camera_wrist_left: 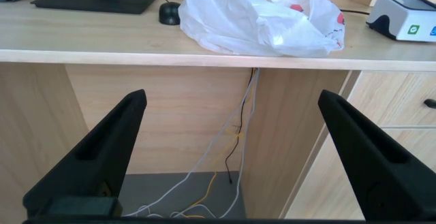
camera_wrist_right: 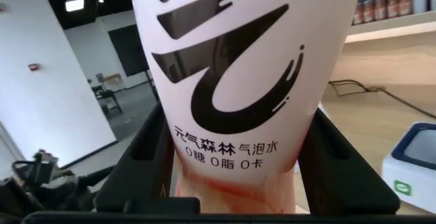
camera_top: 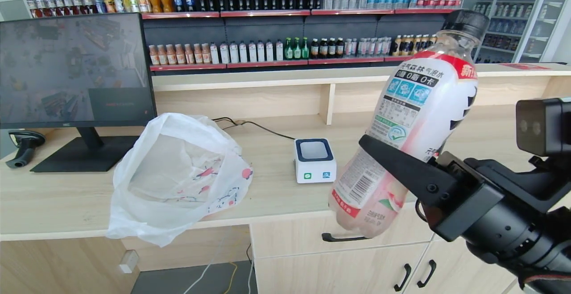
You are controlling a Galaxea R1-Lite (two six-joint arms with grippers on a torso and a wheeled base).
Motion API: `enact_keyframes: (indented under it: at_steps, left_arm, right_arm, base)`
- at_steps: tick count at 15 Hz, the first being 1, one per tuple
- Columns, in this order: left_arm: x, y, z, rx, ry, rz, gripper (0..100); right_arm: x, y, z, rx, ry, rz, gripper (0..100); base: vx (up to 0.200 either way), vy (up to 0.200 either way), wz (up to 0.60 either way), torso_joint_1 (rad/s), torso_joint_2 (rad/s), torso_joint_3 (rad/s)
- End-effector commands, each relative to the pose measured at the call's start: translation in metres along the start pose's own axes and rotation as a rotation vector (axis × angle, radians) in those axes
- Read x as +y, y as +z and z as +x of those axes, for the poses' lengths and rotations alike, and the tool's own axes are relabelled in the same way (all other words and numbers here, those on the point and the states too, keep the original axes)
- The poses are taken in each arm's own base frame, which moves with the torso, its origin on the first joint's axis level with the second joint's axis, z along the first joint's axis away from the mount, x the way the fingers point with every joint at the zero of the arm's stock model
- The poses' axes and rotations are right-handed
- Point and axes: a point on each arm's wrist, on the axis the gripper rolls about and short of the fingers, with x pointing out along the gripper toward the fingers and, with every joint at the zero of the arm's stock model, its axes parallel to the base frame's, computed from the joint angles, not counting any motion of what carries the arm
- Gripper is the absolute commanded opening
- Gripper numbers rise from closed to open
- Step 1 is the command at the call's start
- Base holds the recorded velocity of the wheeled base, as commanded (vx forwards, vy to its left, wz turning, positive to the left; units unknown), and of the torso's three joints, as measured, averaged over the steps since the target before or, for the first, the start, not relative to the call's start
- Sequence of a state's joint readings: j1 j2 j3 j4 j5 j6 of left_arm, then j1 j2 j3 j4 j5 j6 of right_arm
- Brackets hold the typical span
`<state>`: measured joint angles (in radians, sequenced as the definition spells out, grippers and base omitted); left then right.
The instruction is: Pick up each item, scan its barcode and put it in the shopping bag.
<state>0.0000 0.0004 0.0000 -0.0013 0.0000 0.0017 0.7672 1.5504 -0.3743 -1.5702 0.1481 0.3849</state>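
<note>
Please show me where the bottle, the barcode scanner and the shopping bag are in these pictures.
bottle [camera_top: 415, 106], head view, on the printed label at mid-height.
barcode scanner [camera_top: 315, 165], head view, on its white front face.
shopping bag [camera_top: 174, 173], head view, on the translucent plastic side facing the camera.

Pale wooden counter [camera_top: 67, 196] near, black flat monitor [camera_top: 71, 66] on its left, dark red-edged bottle shelves [camera_top: 267, 19] far behind, glass-door cooler [camera_top: 513, 22] far right.
</note>
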Motion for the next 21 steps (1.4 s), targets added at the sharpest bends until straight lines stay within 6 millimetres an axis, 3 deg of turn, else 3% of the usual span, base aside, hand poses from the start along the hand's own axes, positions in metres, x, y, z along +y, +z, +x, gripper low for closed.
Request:
enact_keyframes:
  at_steps: [1,5,8,21]
  left_arm:
    - [0.0,0.0,0.0,-0.001,0.0,0.0,100]
    - [0.0,0.0,0.0,-0.001,0.0,0.0,100]
    - [0.0,0.0,0.0,-0.001,0.0,0.0,100]
    - [0.0,0.0,0.0,-0.001,0.0,-0.002,100]
  right_arm:
    - [-0.03,-0.01,-0.012,0.048,-0.175,-0.135,0]
    - [-0.073,-0.011,-0.026,0.05,-0.517,-0.305,0]
    - [-0.105,0.006,-0.034,0.014,-0.666,-0.401,0]
    - [-0.1,0.005,-0.035,0.025,-0.644,-0.407,0]
  base:
    - [0.0,0.0,0.0,0.0,0.0,0.0]
    - [0.0,0.0,0.0,0.0,0.0,0.0]
    - [0.0,0.0,0.0,0.0,0.0,0.0]
    - [0.0,0.0,0.0,0.0,0.0,0.0]
